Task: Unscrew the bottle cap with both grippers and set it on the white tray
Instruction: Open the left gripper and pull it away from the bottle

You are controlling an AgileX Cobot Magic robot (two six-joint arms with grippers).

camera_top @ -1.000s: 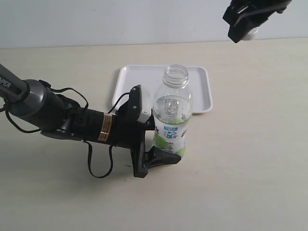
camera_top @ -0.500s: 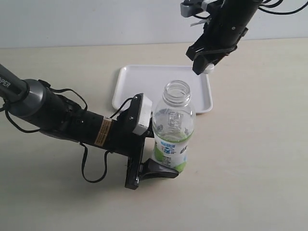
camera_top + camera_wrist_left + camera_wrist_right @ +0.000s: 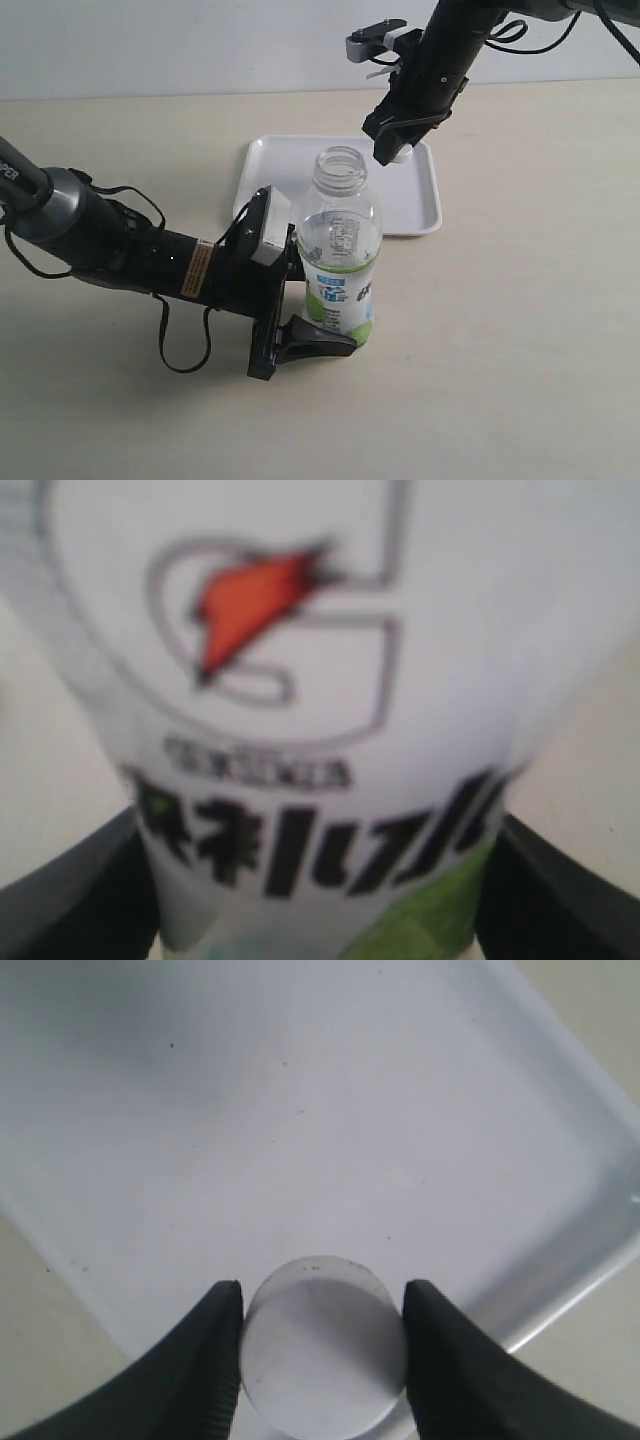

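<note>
Bottle cap (image 3: pixel 322 1345) sat clamped between the fingers of the right gripper (image 3: pixel 393 148), its flat face up, directly over the white tray (image 3: pixel 300 165), while the left gripper (image 3: pixel 320 900) gripped the upright bottle (image 3: pixel 340 240).

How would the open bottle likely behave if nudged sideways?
The bottle looks empty, see-through near the top, so probably light. Tall on a narrow base, it would likely tip, then roll on its round side. Clear plastic may dent if squeezed hard.
</note>
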